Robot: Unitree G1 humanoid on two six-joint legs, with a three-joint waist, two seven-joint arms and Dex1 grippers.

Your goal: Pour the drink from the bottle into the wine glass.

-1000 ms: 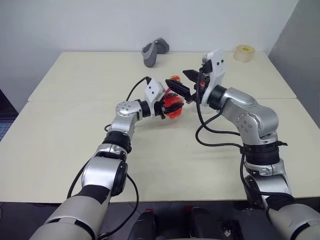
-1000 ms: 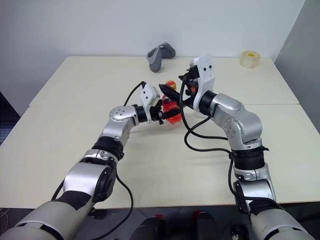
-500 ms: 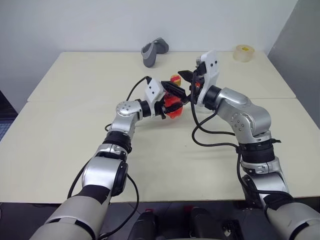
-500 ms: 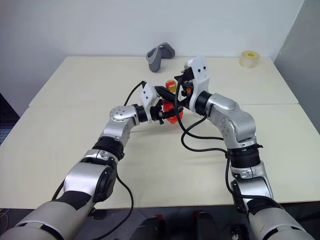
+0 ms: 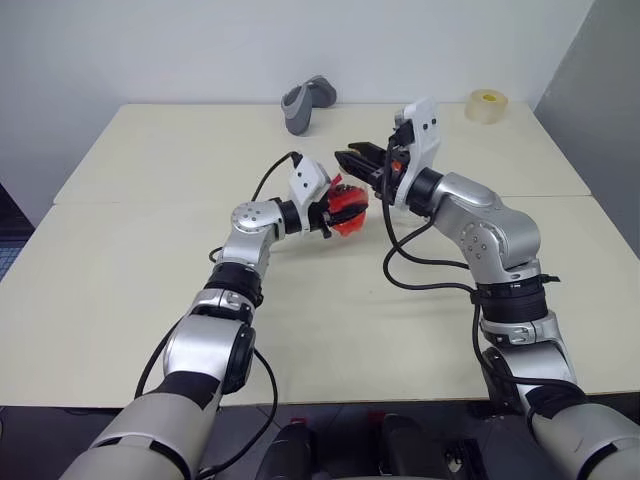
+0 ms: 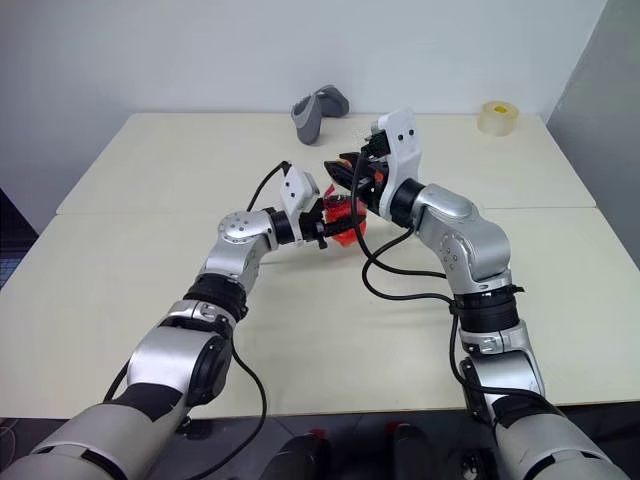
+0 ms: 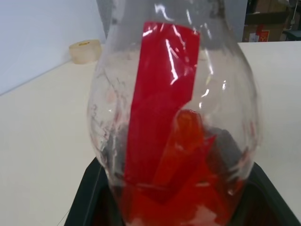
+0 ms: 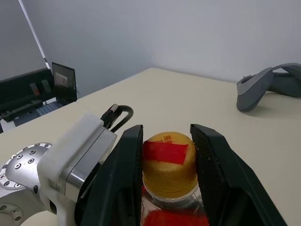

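The bottle (image 5: pixel 348 208), small and clear with the red drink in its lower part, is held above the table with my left gripper (image 5: pixel 334 212) shut around its body. In the left wrist view the bottle (image 7: pixel 174 117) stands between the black fingers (image 7: pixel 87 207). My right gripper (image 8: pixel 167 128) reaches in from the right, its two fingers (image 8: pixel 127 165) pressed against either side of the yellow cap (image 8: pixel 168 162) with its red patch. From the head, the right gripper (image 5: pixel 348 158) covers the cap. The wine glass is hidden from view.
A grey curved object (image 5: pixel 308 102) lies at the back of the cream table (image 5: pixel 150 260). A roll of tape (image 5: pixel 487 105) sits at the far right corner. A black cable hangs in a loop under my right forearm (image 5: pixel 400 270).
My right gripper's fingers, wide open a second ago, have closed onto the bottle's cap after shifting slightly left. The left gripper has kept the bottle in place.
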